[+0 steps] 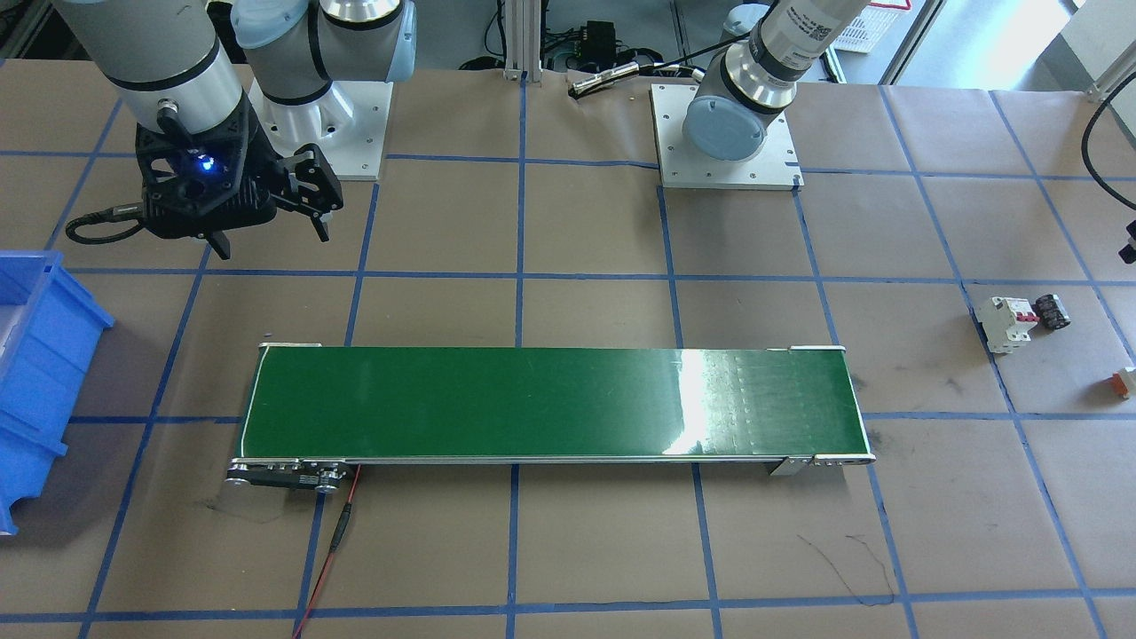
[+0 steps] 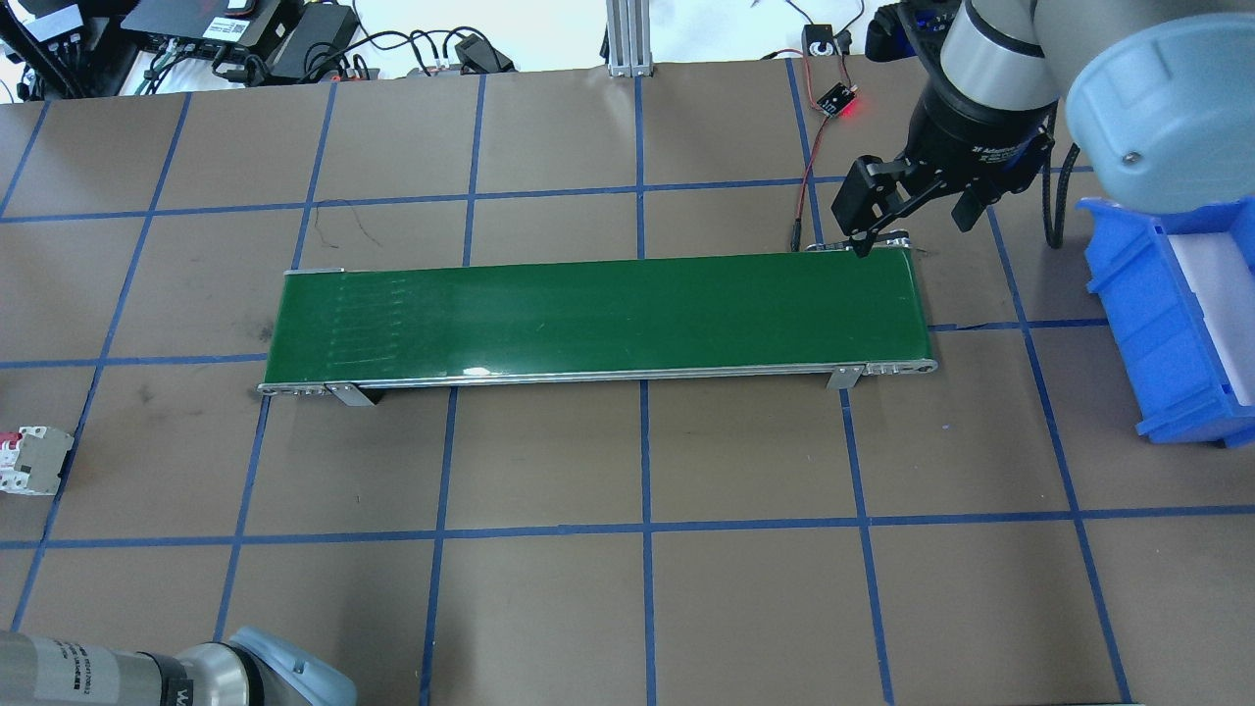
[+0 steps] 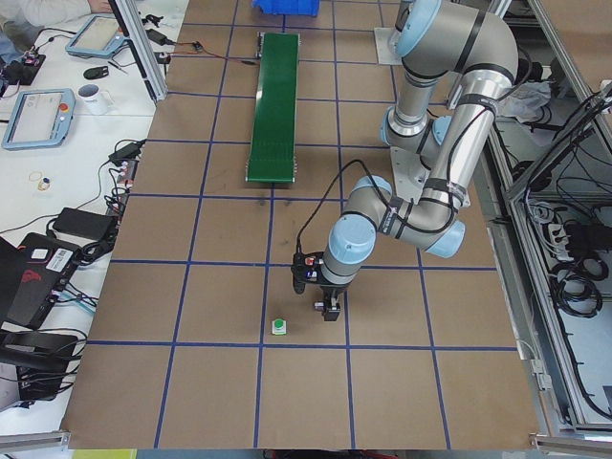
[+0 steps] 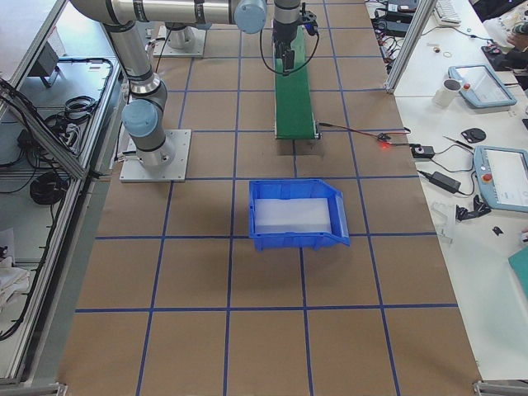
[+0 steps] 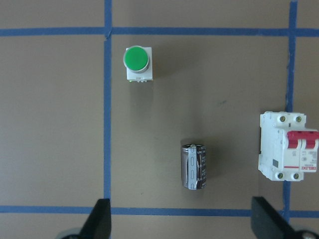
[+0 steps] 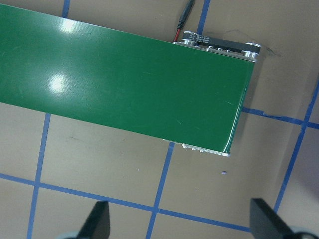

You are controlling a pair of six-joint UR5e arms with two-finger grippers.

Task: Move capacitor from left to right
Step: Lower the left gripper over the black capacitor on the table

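Note:
The capacitor (image 5: pixel 194 166), a stubby black cylinder with a silvery end, lies on its side on the brown table. It also shows in the front-facing view (image 1: pixel 1053 311), beside the white breaker. My left gripper (image 5: pixel 182 226) hovers above it, open and empty; the capacitor lies just ahead of the gap between the fingers. In the exterior left view the left gripper (image 3: pixel 328 308) hangs over that spot. My right gripper (image 2: pixel 912 224) is open and empty, above the far corner of the green conveyor's right end; it also shows in the front-facing view (image 1: pixel 271 238).
A white circuit breaker (image 5: pixel 288 153) with red switches lies right of the capacitor. A green push-button block (image 5: pixel 137 63) lies beyond it. The green conveyor belt (image 2: pixel 598 319) spans the table's middle. A blue bin (image 2: pixel 1177 324) stands at the right end.

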